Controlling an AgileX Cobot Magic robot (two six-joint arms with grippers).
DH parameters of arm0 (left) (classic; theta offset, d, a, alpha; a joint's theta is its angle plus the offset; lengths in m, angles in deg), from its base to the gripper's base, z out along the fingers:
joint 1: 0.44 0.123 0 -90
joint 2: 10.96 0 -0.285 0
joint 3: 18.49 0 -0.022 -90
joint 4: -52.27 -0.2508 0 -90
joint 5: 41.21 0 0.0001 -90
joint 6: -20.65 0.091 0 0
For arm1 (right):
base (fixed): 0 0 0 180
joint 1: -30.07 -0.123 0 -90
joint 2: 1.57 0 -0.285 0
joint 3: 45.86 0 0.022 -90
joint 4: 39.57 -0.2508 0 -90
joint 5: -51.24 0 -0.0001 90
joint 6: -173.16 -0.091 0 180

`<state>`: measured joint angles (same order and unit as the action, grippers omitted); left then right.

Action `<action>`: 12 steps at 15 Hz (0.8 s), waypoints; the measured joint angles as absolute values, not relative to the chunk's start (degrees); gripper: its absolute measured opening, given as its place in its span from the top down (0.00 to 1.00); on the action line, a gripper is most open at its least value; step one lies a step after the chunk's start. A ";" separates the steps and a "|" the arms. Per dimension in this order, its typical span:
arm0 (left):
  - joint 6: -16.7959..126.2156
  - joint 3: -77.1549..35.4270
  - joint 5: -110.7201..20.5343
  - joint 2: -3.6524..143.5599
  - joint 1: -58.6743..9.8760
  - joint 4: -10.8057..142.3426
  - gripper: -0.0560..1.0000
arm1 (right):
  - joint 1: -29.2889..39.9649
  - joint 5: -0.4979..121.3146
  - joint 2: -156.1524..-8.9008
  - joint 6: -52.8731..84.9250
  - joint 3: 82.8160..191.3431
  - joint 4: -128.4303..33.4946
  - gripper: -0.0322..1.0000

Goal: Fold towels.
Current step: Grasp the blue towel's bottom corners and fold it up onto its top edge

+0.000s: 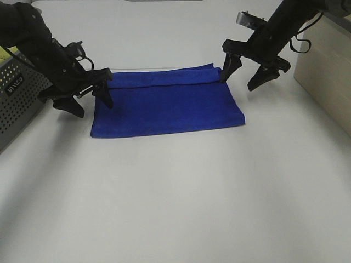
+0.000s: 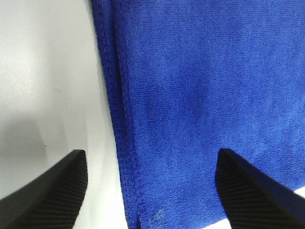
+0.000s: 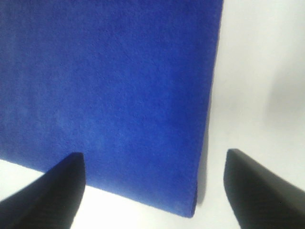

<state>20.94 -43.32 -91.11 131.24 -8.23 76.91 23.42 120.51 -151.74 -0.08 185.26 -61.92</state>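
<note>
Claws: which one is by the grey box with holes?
The left gripper, at the left end of the towel, beside the perforated grey box; the right gripper is at the opposite end.

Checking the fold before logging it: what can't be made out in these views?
Layers under the towel: exterior high, covered by its top layer.
Contents of the basket: exterior high, cut by the left edge.
Rest of the box: exterior high, cut by the right edge.
Whether the left gripper touches the towel: exterior high, too small.
</note>
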 joint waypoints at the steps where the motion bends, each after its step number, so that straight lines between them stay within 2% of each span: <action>1: 20.65 -42.00 -90.54 130.55 -8.92 76.28 0.29 | 23.42 120.80 -150.65 0.38 182.22 -61.69 0.24; 5: 17.27 -30.03 -80.29 124.77 -10.41 74.39 0.29 | 23.42 121.09 -150.42 0.50 178.84 -61.40 0.24; 12: 17.16 -28.37 -73.01 124.65 -12.01 75.53 0.29 | 23.42 121.09 -151.97 1.93 178.84 -61.29 0.24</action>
